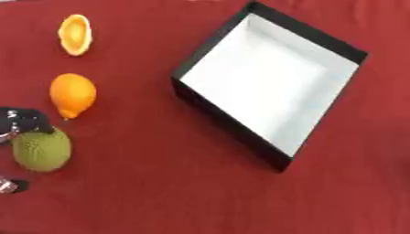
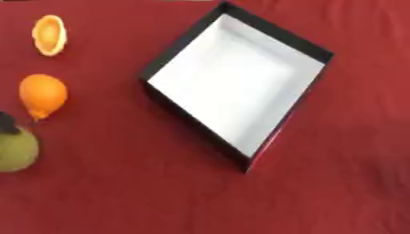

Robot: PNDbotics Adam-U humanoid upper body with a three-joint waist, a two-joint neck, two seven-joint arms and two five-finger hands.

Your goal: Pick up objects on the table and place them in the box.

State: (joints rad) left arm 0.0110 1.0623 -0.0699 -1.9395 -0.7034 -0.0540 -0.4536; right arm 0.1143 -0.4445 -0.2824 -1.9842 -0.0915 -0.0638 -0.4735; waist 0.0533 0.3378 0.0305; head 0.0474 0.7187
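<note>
At the left table edge, the green bumpy fruit (image 1: 41, 149) sits between my left hand's (image 1: 24, 119) fingers, which stand open on either side of it; the contact itself I cannot tell. An orange lemon (image 1: 73, 95) lies just beyond, the halved one (image 1: 75, 34) farther off, the empty box (image 1: 350, 49) well right. Risk: the round fruit rolling out mid-lift and bumping the lemon.

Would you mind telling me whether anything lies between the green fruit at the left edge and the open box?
Nothing visible does. Bare red cloth runs from the green fruit to the box; the orange fruit lies farther back, off that line.
</note>
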